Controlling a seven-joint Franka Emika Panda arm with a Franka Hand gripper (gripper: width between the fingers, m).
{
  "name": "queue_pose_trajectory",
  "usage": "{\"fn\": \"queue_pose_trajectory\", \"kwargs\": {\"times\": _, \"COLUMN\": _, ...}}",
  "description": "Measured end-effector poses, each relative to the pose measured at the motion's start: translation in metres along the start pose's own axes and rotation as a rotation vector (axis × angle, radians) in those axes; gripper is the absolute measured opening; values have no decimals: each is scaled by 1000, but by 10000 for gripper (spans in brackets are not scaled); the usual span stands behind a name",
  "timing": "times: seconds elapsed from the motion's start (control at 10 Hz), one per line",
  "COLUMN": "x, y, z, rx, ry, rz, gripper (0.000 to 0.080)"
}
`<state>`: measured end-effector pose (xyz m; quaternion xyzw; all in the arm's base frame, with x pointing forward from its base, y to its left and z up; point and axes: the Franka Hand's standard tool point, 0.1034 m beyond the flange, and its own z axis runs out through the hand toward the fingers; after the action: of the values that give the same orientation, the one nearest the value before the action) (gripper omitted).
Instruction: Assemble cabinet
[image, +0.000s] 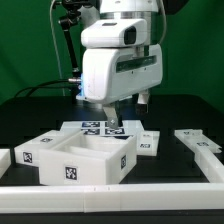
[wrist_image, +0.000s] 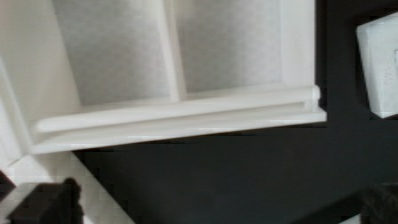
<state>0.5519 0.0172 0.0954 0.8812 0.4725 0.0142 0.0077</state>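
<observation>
The cabinet box (image: 75, 160) is a large white plastic body with open compartments and tags on its sides; it lies on the black table at the exterior view's lower left. In the wrist view its compartments and a ridged edge (wrist_image: 178, 70) fill the upper left. My gripper (image: 110, 120) hangs just behind the box, over the marker board. In the wrist view the gripper (wrist_image: 214, 212) has its dark fingers (wrist_image: 45, 205) far apart, with black table and part of a white piece between them. A small white tagged piece (image: 148, 143) lies beside the box and shows in the wrist view (wrist_image: 377, 65).
The marker board (image: 98, 128) lies flat behind the box. A long white tagged piece (image: 200, 147) lies at the exterior view's right. A white rail (image: 110, 196) runs along the front of the table. A small white piece (image: 4, 157) sits at the far left.
</observation>
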Motion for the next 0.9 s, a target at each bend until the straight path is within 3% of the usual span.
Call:
{"fn": "queue_pose_trajectory", "kwargs": {"times": 0.2, "x": -5, "y": -5, "z": 5, "rx": 2, "ry": 0, "rz": -3, "gripper": 796}}
{"fn": "queue_pose_trajectory", "kwargs": {"times": 0.3, "x": -15, "y": -18, "z": 13, "rx": -9, "ry": 11, "rz": -9, "gripper": 796}}
{"fn": "queue_pose_trajectory", "kwargs": {"times": 0.6, "x": -34, "y": -49, "z": 33, "rx": 2, "ry": 11, "rz": -17, "gripper": 796}}
{"fn": "queue_pose_trajectory", "kwargs": {"times": 0.9, "x": -45, "y": -56, "z": 49, "rx": 20, "ry": 3, "rz": -33, "gripper": 796}}
